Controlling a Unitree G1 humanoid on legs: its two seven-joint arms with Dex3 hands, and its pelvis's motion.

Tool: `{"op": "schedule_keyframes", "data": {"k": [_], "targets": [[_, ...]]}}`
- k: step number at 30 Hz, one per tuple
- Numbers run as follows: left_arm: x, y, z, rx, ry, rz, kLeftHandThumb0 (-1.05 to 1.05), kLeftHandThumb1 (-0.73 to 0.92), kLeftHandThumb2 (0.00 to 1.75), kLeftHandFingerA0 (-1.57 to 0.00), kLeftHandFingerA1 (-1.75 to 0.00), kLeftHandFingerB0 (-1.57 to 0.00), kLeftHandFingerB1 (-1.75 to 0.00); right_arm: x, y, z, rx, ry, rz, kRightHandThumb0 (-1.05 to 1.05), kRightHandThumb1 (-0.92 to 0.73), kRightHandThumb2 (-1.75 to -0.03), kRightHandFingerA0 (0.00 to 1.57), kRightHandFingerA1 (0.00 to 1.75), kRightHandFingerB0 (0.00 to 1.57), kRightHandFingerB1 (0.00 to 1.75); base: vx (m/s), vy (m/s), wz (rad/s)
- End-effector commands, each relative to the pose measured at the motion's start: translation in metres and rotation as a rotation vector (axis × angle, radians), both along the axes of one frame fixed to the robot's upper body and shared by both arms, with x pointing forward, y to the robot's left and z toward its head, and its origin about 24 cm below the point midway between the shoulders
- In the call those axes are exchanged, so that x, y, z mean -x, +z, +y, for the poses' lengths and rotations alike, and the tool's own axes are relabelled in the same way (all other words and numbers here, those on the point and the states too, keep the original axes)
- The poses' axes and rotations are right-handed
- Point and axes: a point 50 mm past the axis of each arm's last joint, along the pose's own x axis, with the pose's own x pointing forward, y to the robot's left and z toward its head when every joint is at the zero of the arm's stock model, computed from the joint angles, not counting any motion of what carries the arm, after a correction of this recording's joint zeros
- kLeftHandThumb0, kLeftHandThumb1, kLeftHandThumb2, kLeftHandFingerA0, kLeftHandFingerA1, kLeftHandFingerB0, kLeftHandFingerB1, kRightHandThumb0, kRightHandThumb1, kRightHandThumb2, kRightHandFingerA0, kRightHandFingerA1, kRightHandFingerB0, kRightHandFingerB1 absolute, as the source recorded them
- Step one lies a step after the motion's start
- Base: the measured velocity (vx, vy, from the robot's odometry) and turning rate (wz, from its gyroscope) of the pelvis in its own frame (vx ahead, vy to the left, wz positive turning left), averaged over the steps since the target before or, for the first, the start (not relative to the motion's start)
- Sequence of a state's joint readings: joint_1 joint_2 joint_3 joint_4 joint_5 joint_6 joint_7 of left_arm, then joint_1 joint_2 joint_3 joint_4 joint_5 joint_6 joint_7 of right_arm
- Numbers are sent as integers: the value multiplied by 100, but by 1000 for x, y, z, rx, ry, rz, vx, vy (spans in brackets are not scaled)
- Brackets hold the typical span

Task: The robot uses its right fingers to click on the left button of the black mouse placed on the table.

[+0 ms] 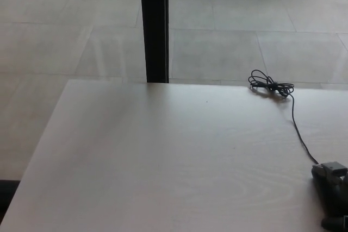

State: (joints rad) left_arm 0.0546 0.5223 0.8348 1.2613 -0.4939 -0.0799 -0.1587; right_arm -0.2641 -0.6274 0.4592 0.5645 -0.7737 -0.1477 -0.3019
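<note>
- Head view: right robot hand (333,194) sits at lower right of frame over the black mouse (328,180), presumably to click; finger state cannot be told
- cable (296,126) trails up the tabletop (163,161) to a coil, keeping slack clear

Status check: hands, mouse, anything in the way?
Left hand not in view. Right hand at lower right corner, over black mouse; finger state unclear. Cable trails to bundled coil. Nothing in the way.

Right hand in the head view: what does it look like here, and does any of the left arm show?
Only a small part of the right hand shows at the lower right corner: dark, near-black, blocky at its upper end and rounded below. No markings, and no cables of its own, can be made out. No part of the left arm shows.
</note>
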Motion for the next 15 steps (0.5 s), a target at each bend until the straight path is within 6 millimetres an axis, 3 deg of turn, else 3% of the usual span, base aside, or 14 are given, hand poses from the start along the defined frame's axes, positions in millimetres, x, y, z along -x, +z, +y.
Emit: {"op": "schedule_keyframes", "data": {"k": [1,2,3,4,5,6,7,8,9,11,12,14,15], "targets": [[-2,10,8,-52,-16,-6,-90,92,78,-50,-62,-38,-47,24,-34,-9,38,-28,186,-64,-69,-62,63,113,57,39,0,0,0],[-1,10,8,-50,-16,-5,-90,92,78,-49,-62,-37,-46,24,-34,-9,41,-26,183,-65,-68,-62,66,108,58,40,0,0,0],[-1,10,8,-49,-17,-9,-89,92,81,-52,-61,-36,-43,25,-34,-9,33,-20,170,-65,-65,-62,64,130,59,41,0,0,0],[-1,11,8,-50,-17,-11,-89,92,81,-52,-61,-36,-43,25,-34,-9,29,-17,165,-65,-65,-62,64,130,59,41,0,0,0],[-1,12,9,-46,-13,-14,-85,79,118,-51,-68,-32,-54,23,-31,-10,64,-9,171,-68,-60,-99,71,116,49,55,0,0,0],[-1,12,10,-45,-11,-15,-85,79,118,-51,-68,-32,-54,22,-30,-11,63,-8,168,-68,-60,-99,71,116,49,55,0,0,0],[-1,12,10,-58,-12,-8,-95,83,92,-57,-67,-33,-48,20,-27,-11,62,-15,163,-68,-59,-99,71,114,48,55,0,0,0],[-1,12,10,-58,-12,-8,-95,83,92,-57,-67,-33,-48,20,-27,-11,62,-15,163,-68,-59,-99,71,114,48,55,0,0,0],[-1,12,10,-47,2,-27,-90,92,77,-51,-65,-37,-47,15,-20,-12,54,-5,132,-69,-70,-66,69,148,58,41,0,0,0],[-1,12,10,-42,8,-35,-90,92,77,-51,-65,-37,-47,12,-17,-12,49,0,119,-69,-70,-66,69,148,58,41,0,0,0],[-1,12,10,-46,4,-29,-90,92,79,-53,-64,-36,-45,6,-7,-10,49,-1,109,-69,-69,-65,73,135,55,41,0,0,0],[0,12,10,-52,-9,-17,-90,92,80,-52,-62,-35,-43,-2,4,-9,15,-9,80,-67,-69,-64,69,142,55,41,0,0,0],[1,12,10,-55,2,-4,-90,92,79,-54,-62,-38,-44,-4,9,-8,-7,-6,43,-66,-67,-62,64,116,57,41,0,0,0]]}}
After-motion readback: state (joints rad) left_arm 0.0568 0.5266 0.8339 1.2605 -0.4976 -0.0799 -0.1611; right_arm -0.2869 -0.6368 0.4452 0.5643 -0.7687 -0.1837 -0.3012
